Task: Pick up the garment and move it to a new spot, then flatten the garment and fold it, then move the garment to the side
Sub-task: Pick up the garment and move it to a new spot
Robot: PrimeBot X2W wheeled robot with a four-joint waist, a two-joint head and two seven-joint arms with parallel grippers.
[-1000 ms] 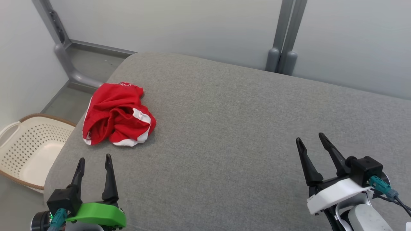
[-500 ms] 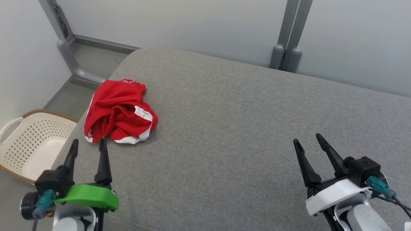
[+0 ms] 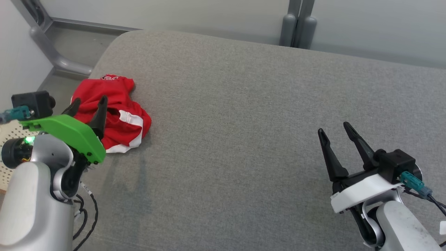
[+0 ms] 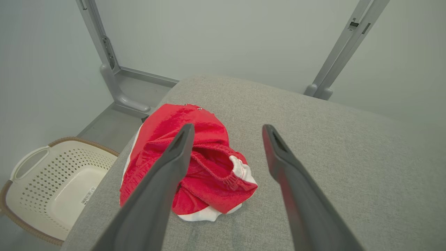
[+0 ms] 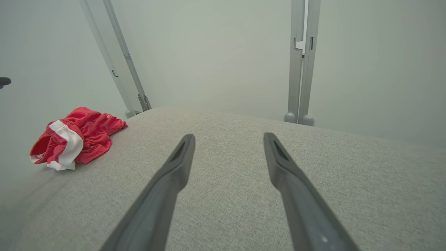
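Observation:
A crumpled red garment (image 3: 118, 104) with white trim lies near the left edge of the grey padded surface (image 3: 244, 122). In the left wrist view the garment (image 4: 205, 164) sits below and between the spread fingers, more under the left one. My left gripper (image 3: 87, 103), on its green mount, hovers open above the garment's near-left part, holding nothing. Over the surface at the lower right, my right gripper (image 3: 333, 128) stands open and empty, far from the cloth. The right wrist view has the garment (image 5: 75, 139) far off to the left.
A cream perforated laundry basket (image 4: 52, 181) stands on the floor left of the surface. Grey metal posts (image 3: 296, 21) and pale wall panels run behind the far edge. A curved grey frame leg (image 3: 52, 55) is at the back left.
My left arm has risen and reached forward, so its open gripper now hangs over the garment. The head camera has tilted down and turned. The right gripper and garment stayed put.

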